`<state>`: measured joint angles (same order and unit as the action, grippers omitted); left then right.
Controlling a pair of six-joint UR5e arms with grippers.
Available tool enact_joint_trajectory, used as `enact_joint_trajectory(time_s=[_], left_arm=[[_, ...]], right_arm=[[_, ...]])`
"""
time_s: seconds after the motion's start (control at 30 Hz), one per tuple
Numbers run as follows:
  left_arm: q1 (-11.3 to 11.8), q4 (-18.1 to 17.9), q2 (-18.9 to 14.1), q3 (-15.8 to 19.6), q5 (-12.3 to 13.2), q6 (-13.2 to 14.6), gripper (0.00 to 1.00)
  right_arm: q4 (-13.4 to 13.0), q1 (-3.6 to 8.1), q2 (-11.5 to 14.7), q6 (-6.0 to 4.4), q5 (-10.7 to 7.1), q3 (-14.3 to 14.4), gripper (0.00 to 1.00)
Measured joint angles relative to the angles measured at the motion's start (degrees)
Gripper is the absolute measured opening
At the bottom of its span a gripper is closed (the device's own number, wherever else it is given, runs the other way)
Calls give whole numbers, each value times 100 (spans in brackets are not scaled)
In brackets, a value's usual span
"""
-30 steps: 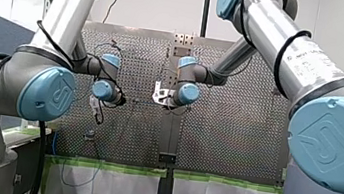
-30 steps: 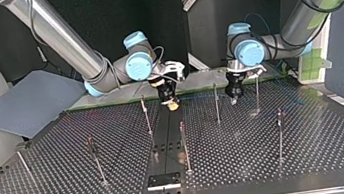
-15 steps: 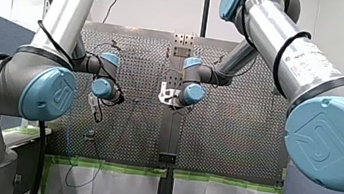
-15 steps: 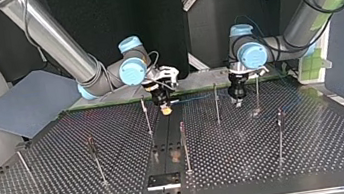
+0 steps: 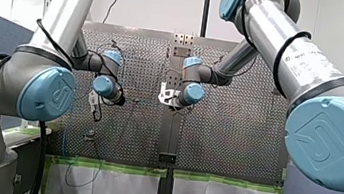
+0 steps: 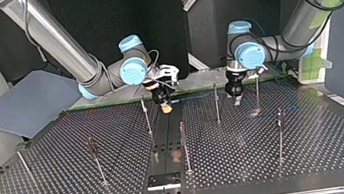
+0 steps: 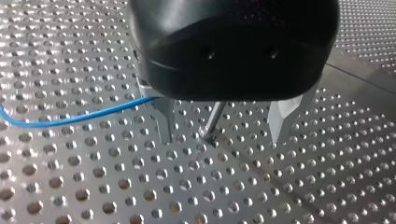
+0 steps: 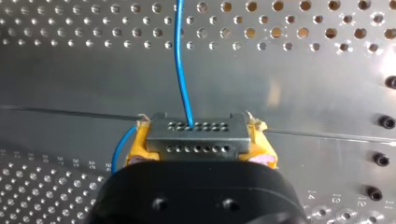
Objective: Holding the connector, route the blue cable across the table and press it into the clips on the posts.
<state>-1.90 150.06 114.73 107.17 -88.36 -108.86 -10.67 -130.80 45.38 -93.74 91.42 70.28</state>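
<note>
Connector held, cable running out ahead
My right gripper (image 8: 197, 145) pinches the grey connector (image 8: 196, 133) between yellow pads (image 8: 134, 147), low over the table's (image 8: 303, 93) bare middle strip; the blue cable (image 8: 180, 60) leaves it and runs ahead. My left gripper (image 7: 223, 125) stands wide open, a thin post (image 7: 212, 122) seen between its metal fingers (image 7: 164, 120), cable passing beside one

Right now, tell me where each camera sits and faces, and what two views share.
Front: behind and above the shoulders, looking over the table; both arms show.
Top: across the table, facing the arms; both arms and the posts show.
Left wrist: on my left arm, looking down my left hand, open, a post between its fingers.
Right wrist: on my right arm, looking along my right hand, shut on the connector.
Shared: both wrist views show the blue cable.
</note>
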Motion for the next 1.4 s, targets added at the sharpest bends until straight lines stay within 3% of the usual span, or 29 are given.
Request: enact_joint_trajectory(time_s=[0.37,0.7,1.03,1.27,1.4], left_arm=[[-217,538,-293,222,-451,286,100],[-407,855,-786,657,-542,302,100],[-743,903,-1266,947,-258,195,100],[-1069,698,-1576,952,-463,24,100],[-1255,563,-1557,935,-571,-37,100]], right_arm=[[29,-27,-3,-14,4,0,0],[54,-38,-3,-40,0,1,0],[235,-44,72,-30,54,14,0],[285,27,341,-84,138,188,0],[299,73,400,-119,188,317,0]])
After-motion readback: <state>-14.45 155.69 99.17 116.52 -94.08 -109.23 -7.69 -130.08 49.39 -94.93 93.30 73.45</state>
